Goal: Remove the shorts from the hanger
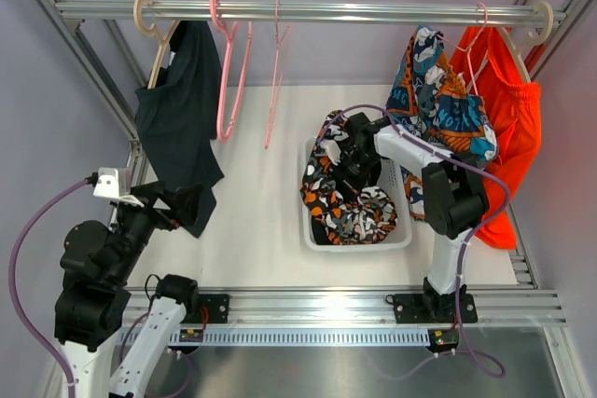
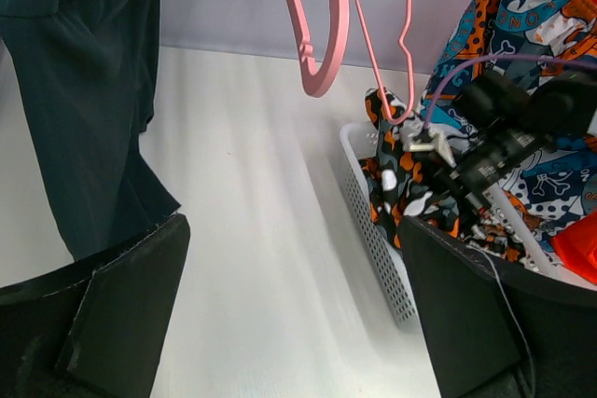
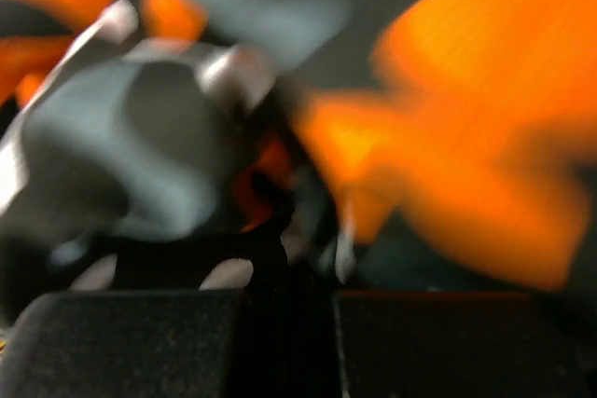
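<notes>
The left tool (image 1: 191,207) gapes wide at the hem of the dark shorts (image 1: 177,109). They hang lengthwise down from the wooden hanger (image 1: 159,58), just ahead of and above that tool, so this arm is the nearer one. The right tool (image 1: 350,170) is pinched together on the camouflage shorts (image 1: 359,216) in the basket (image 1: 403,240).

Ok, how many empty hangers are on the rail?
2: a thick pink hanger beside the dark shorts on the left, and a thin pink hanger just right of it. None seems hidden.
</notes>
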### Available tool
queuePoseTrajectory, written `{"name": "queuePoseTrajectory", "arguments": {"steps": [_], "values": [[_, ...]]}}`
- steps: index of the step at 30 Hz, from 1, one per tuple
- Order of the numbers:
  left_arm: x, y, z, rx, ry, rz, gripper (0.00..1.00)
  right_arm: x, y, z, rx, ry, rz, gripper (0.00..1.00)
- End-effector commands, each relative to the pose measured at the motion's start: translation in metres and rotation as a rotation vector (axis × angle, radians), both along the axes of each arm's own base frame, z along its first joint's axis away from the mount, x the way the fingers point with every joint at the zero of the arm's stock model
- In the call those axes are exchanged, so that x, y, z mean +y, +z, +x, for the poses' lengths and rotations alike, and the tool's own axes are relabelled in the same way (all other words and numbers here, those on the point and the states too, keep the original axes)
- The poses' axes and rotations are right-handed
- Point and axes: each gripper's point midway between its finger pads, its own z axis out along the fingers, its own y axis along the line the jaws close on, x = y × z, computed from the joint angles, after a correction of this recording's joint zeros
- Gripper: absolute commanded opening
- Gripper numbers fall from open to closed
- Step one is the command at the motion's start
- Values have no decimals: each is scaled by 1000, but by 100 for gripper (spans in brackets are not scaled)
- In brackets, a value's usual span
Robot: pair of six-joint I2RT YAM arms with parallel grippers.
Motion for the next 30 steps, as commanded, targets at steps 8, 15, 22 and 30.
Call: {"name": "queuePoseTrajectory", "arguments": {"steps": [8, 15, 22, 30], "values": [[-6, 46, 1, -120, -42, 4, 99, -23, -75, 31, -118, -164, -238, 8], [-8, 71, 14, -150, -41, 27, 99, -13, -31, 24, -172, -97, -110, 33], [-3, 105, 34, -156, 10, 40, 99, -9, 96, 30, -301, -99, 90, 58], [13, 130, 91, -65, 171, 69, 95, -22, 163, 19, -370, -84, 204, 64]]}}
